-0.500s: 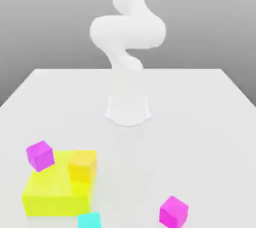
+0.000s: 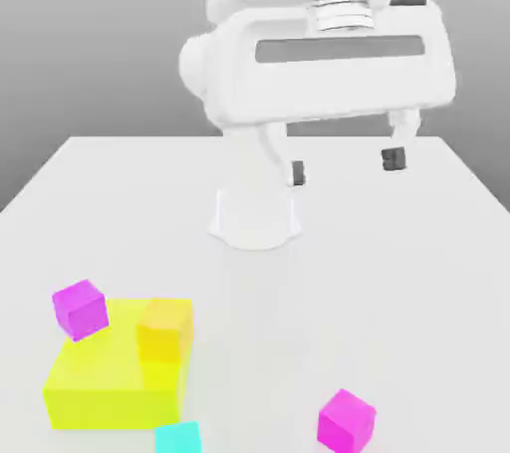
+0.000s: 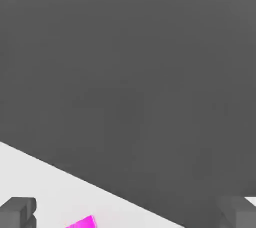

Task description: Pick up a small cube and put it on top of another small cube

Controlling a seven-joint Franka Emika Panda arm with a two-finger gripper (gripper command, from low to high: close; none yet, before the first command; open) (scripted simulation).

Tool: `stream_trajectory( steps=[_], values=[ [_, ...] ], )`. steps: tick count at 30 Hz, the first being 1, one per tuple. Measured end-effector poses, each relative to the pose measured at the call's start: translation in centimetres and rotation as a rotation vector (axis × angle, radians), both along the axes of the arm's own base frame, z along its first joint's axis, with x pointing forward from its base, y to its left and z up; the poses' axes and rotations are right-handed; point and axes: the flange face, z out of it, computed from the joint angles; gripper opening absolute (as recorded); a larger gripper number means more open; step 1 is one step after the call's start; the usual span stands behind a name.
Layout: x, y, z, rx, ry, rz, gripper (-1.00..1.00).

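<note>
The small pinkish-magenta cube (image 2: 346, 421) rests on the table near the front, toward the exterior view's right. An orange cube (image 2: 164, 329) sits on the big yellow block (image 2: 115, 376), and a cyan cube (image 2: 178, 438) lies at the front edge of the picture. My gripper (image 2: 345, 166) hangs high above the table's middle, open, with nothing between its fingers (image 2: 393, 157). It is far above and behind the pinkish cube. In the hand view, both fingertips (image 3: 17, 211) stand wide apart, with a sliver of a magenta cube (image 3: 82, 223) between them; which magenta cube it is cannot be told.
A more purple magenta cube (image 2: 80, 308) leans at the yellow block's back corner on the exterior view's left. The arm's white base (image 2: 255, 217) stands at the table's centre. The white table (image 2: 398, 272) ends against a grey backdrop.
The hand has swung into the exterior view, now large at the top with its fingers showing. No cube has moved.
</note>
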Motion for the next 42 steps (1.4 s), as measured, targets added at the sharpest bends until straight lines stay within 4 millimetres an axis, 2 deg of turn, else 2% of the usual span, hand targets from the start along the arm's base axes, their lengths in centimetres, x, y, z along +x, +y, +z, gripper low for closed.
stream_trajectory(
  steps=[5,11,16,17,23,24,29,33,35,38,42],
  values=[
    [0.0,2.6,-9.4,-0.065,0.118,0.148,0.00],
    [-2.0,3.5,-20.3,-0.152,0.257,0.304,0.00],
    [-2.4,3.7,-27.2,-0.168,0.280,0.332,0.00],
    [-2.4,3.7,-28.1,-0.167,0.280,0.332,-1.00],
    [-2.5,3.7,-28.6,-0.167,0.282,0.331,-1.00],
    [-2.5,3.7,-28.2,-0.168,0.282,0.332,-1.00],
    [-2.5,3.4,-22.6,-0.165,0.283,0.321,-1.00],
    [-3.0,-2.3,-18.4,-0.125,0.300,0.104,-1.00],
    [-3.6,-6.3,-16.4,-0.100,0.308,-0.039,-1.00],
    [-5.4,-11.6,-13.8,-0.066,0.319,-0.245,-1.00],
    [-8.5,-15.9,-10.6,-0.035,0.327,-0.470,-1.00]
  ],
)
